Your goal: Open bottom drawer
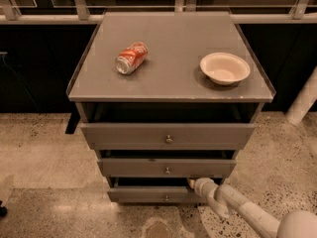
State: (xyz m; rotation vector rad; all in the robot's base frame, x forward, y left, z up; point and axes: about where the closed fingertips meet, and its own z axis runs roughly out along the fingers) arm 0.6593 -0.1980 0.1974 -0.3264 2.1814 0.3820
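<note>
The bottom drawer is the lowest, narrowest of three grey drawer fronts, with a small round knob at its centre. It stands slightly pulled out, with a dark gap above its front. My gripper comes in from the lower right on a pale arm and sits at the drawer's upper right edge, just under the middle drawer. Its tip is tucked against the drawer front.
The top drawer also stands slightly out. On the cabinet top lie a crushed red soda can and a white bowl. A speckled floor surrounds the cabinet; a railing and dark wall stand behind, and a white post at right.
</note>
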